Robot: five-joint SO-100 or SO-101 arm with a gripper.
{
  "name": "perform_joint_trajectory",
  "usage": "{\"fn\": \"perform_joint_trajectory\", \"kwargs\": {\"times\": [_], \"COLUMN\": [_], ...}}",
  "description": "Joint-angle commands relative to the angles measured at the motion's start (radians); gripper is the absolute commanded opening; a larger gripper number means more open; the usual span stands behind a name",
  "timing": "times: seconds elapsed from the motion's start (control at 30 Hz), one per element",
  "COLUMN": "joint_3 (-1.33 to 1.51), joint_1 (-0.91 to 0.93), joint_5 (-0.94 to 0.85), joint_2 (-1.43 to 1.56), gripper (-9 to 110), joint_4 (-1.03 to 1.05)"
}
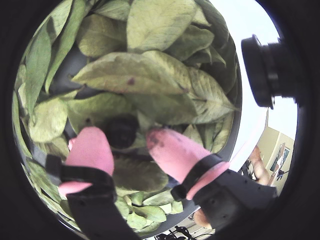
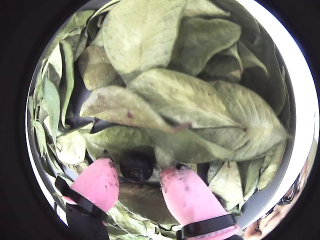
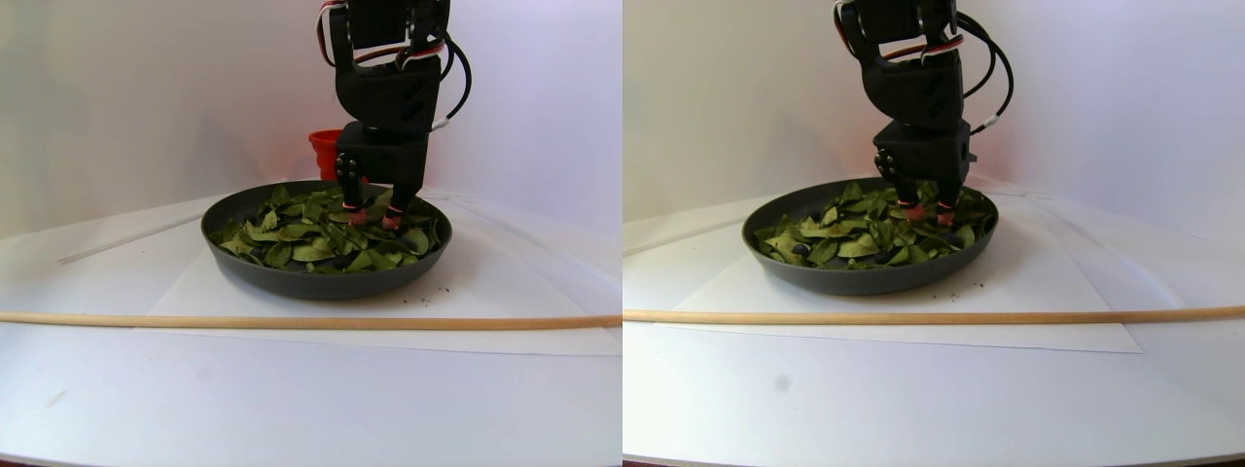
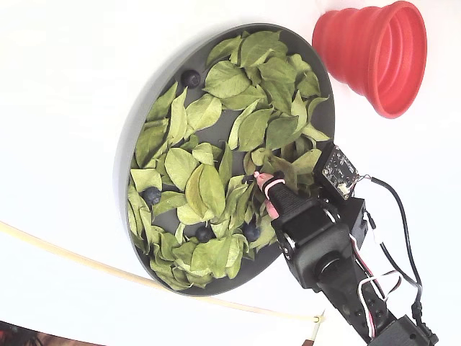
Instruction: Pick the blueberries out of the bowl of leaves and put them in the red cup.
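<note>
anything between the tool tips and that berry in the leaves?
Nothing visible. In both wrist views the small dark round blueberry sits exposed between the tool's pink fingertips, on the dry green leaves. Leaves crowd it, but none covers it.

1. No text, label, brand, number or sign could be read in any of the views.
2. The red cup (image 4: 374, 54) beside the bowl (image 4: 126, 155) showed plain ribbed sides with no lettering.
3. The bowl's rim was bare dark grey, with no mark on it.
4. The small circuit board (image 4: 338, 171) on the arm, just beside the bowl's rim, carried fine detail that was too small to make out.
5. The black housing of the arm above the bowl in the stereo pair view bore no legible print.
</note>
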Motion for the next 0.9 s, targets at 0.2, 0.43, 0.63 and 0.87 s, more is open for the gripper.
{"fn": "perform_joint_trajectory", "kwargs": {"times": [0.2, 0.43, 0.63, 0.87], "joint_3": [-0.028, -0.029, -0.034, -0.035], "joint_1": [0.011, 0.009, 0.006, 0.006], "joint_5": [-0.011, -0.018, -0.026, -0.034], "joint_2": [-0.003, -0.025, -0.041, -0.048], "gripper": [16, 14, 12, 11], "joint_4": [-0.029, -0.043, -0.055, -0.057]}}
